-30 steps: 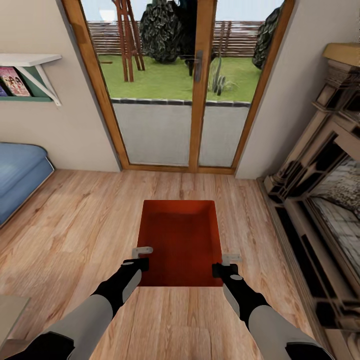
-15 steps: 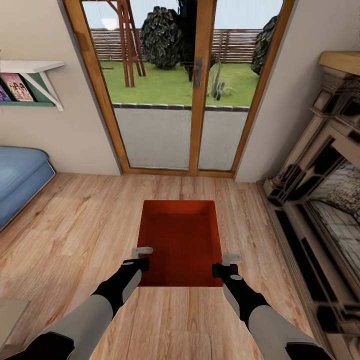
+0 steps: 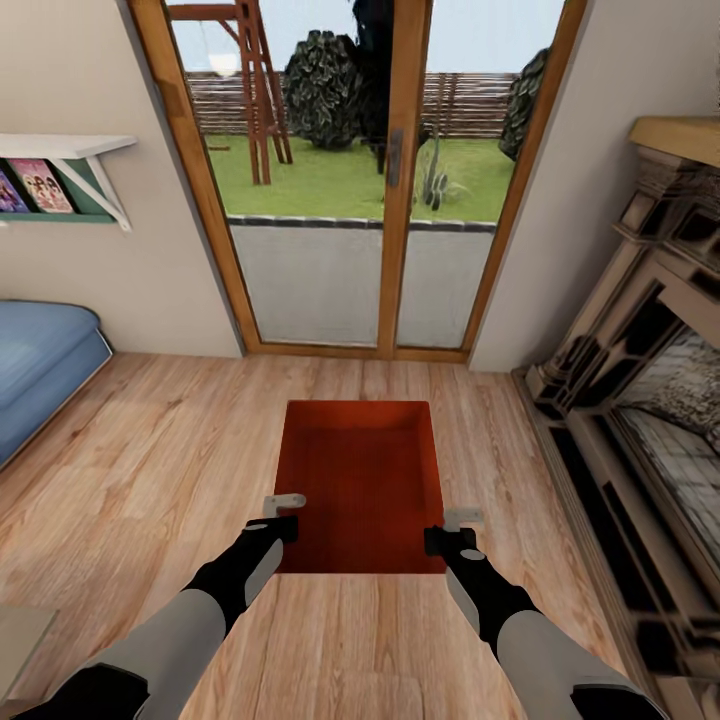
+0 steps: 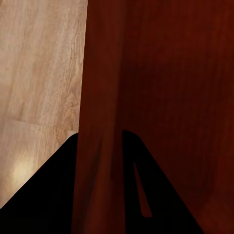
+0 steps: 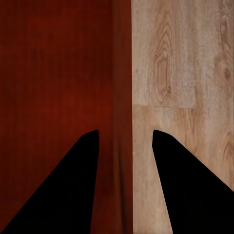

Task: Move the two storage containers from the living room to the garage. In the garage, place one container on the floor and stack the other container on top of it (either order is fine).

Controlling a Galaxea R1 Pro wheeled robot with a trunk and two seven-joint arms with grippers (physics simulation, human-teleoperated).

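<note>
Left gripper (image 3: 283, 512) clamps storage container (image 3: 362, 480) left wall; right gripper (image 3: 452, 530) clamps right wall.

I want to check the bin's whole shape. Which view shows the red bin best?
The head view: the whole open-top red bin shows, between the left gripper and right gripper. Each wrist view shows just one wall running between that gripper's fingers.

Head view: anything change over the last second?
The camera shifted: the glass doors, shelf and sofa slid down in frame and less floor shows behind the storage container. The left gripper and right gripper stayed straddling the container's side walls; container unmoved in frame.
</note>
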